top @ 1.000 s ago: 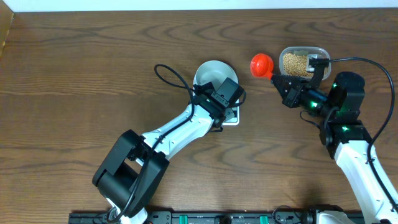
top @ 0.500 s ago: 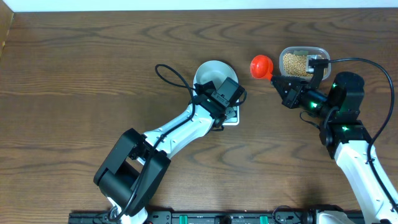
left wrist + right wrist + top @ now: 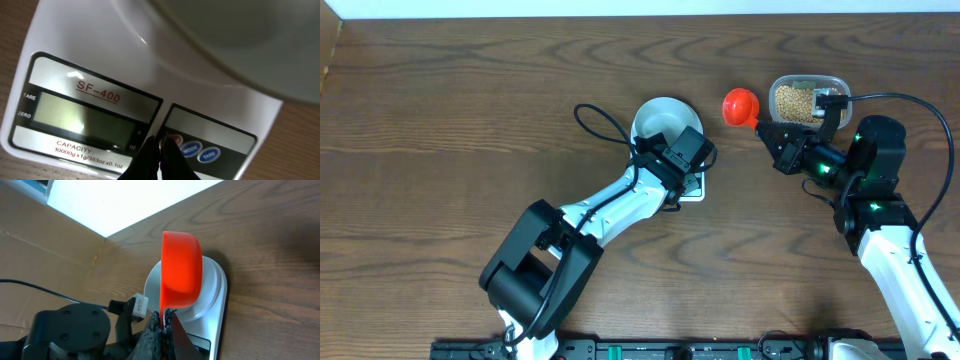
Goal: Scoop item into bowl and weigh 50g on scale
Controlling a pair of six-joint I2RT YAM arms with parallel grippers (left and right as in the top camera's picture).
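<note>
The white bowl (image 3: pixel 665 118) sits on the white scale (image 3: pixel 692 187) at table centre; it also shows in the left wrist view (image 3: pixel 240 45). My left gripper (image 3: pixel 160 145) is shut, its tips touching the scale's front panel (image 3: pixel 100 65) at the leftmost round button beside the display. My right gripper (image 3: pixel 164 314) is shut on the handle of an orange scoop (image 3: pixel 181 270), held in the air; the scoop (image 3: pixel 741 104) hangs left of the clear container of tan beans (image 3: pixel 796 100). The bowl looks empty in the right wrist view (image 3: pixel 212 287).
The clear plastic container (image 3: pixel 835 85) stands at the back right, close to my right arm. A black cable loops beside my left arm (image 3: pixel 595 125). A cardboard edge (image 3: pixel 330 45) lies at the far left.
My left arm has shifted slightly; its gripper stays at the scale's front edge. The right arm and scoop have not moved.
</note>
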